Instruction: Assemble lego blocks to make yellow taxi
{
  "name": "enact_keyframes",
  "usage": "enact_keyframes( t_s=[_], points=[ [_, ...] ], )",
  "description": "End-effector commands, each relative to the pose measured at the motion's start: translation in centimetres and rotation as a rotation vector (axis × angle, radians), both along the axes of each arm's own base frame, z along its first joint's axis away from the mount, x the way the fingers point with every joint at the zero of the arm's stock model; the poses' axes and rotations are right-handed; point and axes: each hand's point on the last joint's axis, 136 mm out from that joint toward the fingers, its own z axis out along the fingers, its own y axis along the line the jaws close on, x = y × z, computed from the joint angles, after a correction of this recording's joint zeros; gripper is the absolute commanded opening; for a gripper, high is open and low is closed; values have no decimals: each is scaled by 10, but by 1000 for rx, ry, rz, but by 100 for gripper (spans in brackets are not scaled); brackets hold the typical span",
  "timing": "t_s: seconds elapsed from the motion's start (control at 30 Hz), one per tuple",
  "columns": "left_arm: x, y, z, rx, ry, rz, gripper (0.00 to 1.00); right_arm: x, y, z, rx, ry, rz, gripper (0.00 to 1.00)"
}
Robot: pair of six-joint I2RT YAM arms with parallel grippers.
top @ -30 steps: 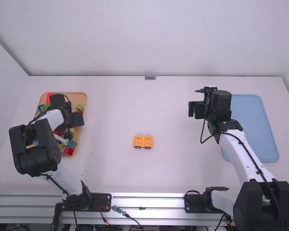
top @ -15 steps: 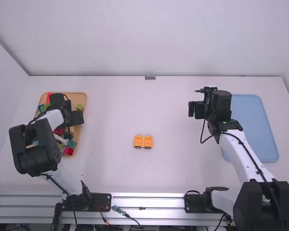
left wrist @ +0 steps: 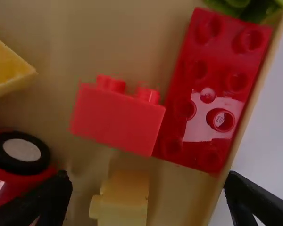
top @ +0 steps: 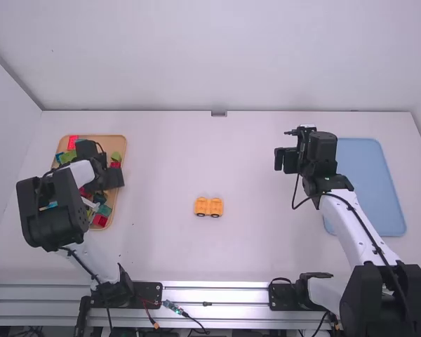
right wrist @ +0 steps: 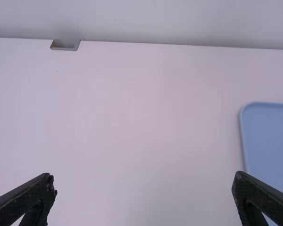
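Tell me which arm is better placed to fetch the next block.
Left, I judge: the left end effector hangs open over the tan tray, near a yellow block; the right end effector is far off, by the blue tray.

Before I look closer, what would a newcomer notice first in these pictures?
Most likely the small orange toy piece on dark wheels, near the middle of the white table. Then the bright bricks in the wooden tray at left, under the left gripper, and the blue tray at right.

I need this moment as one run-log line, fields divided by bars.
left tool: open, over wooden tray of blocks | right tool: open, over table | orange wheeled base: mid-table | taxi: unfinished
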Motion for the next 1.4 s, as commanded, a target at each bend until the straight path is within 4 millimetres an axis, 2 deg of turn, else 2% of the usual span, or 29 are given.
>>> enact_keyframes(
  t_s=[0.0, 0.1, 0.2, 0.3, 0.57, 0.7, 1.0, 1.07, 1.1, 1.2, 1.27, 1.37],
  points=[
    [-11, 5, -7, 18, 41, 31, 83, 6, 2, 13, 7, -26, 1, 99],
    [-12, 8, -7, 34, 43, 57, 83, 7, 2, 14, 7, -32, 1, 99],
    [-5, 1, -6, -10, 10, 39, 89, 8, 2, 15, 8, -37, 1, 99],
    [1, -3, -4, -31, -12, 21, 100, 8, 2, 15, 8, -41, 1, 99],
    [-1, 5, 0, -28, 2, 41, 99, 8, 2, 16, 8, -42, 2, 99],
    [-4, 11, 4, -47, 7, 84, 94, 9, 2, 17, 8, -49, 2, 99],
    [3, 8, 11, -77, -14, 69, 99, 9, 2, 17, 8, -47, 1, 99],
    [3, 8, 10, -74, -10, 53, 97, 9, 2, 16, 8, -44, 1, 99],
    [2, 8, 8, -64, -8, 48, 91, 9, 2, 16, 8, -43, 1, 99],
    [-1, 11, 4, -47, -10, 64, 85, 8, 2, 15, 8, -40, 1, 99],
    [-1, 10, 1, -46, -13, 61, 77, 8, 2, 15, 8, -40, 1, 99],
    [-6, 11, -2, -47, -8, 66, 78, 8, 2, 15, 8, -39, 1, 99]
  ],
)
